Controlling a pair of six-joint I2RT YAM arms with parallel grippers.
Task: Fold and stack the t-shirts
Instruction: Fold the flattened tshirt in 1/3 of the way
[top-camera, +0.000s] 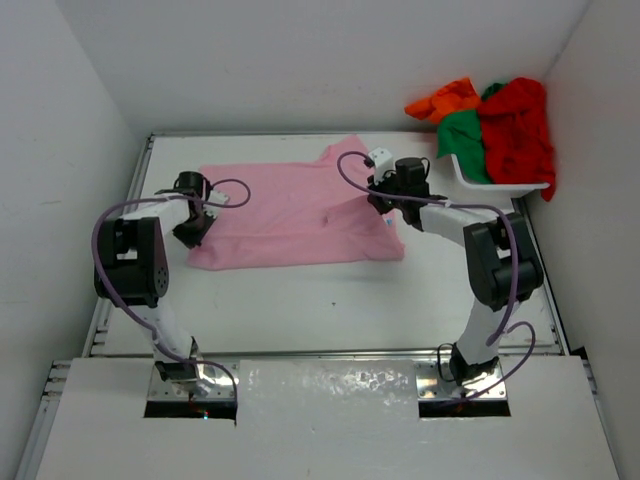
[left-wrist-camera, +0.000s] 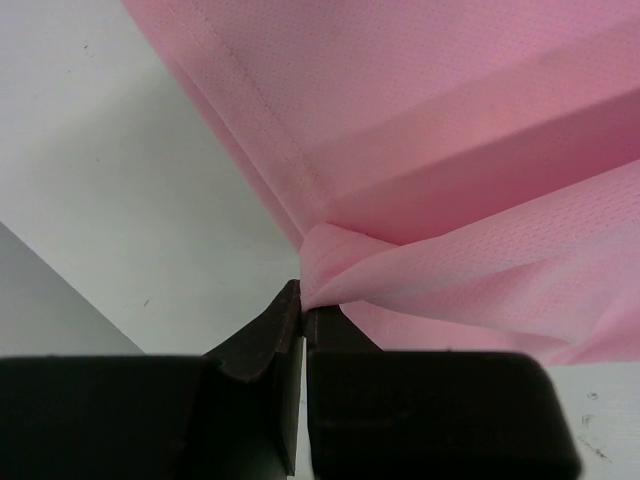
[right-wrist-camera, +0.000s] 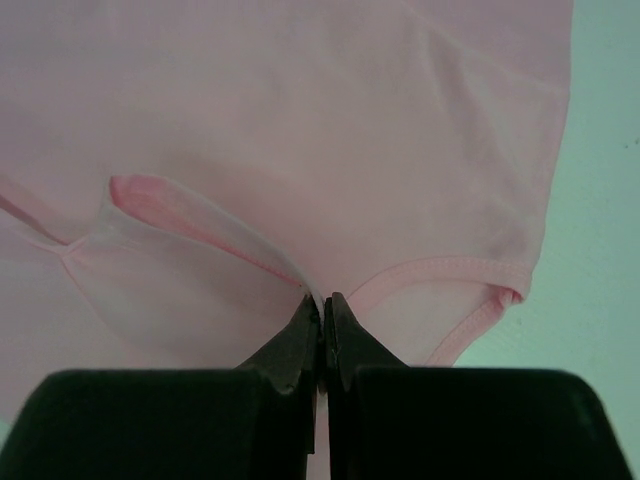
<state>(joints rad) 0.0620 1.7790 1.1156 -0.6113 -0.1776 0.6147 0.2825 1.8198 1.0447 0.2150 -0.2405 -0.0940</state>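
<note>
Pinching a bunched fold at the nine-o'clock edge of the pink t-shirt (top-camera: 290, 215), the left gripper (left-wrist-camera: 303, 300) is closed tight on the cloth. The shirt lies spread across the table (top-camera: 300, 310). At three o'clock, the right gripper (right-wrist-camera: 322, 302) seems clamped on a layer by the neckline, fingers nearly touching.

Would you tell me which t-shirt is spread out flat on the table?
The light pink t-shirt, pinched by both the left gripper and right gripper; the red t-shirt, green t-shirt and orange t-shirt are heaped at the white basket.
</note>
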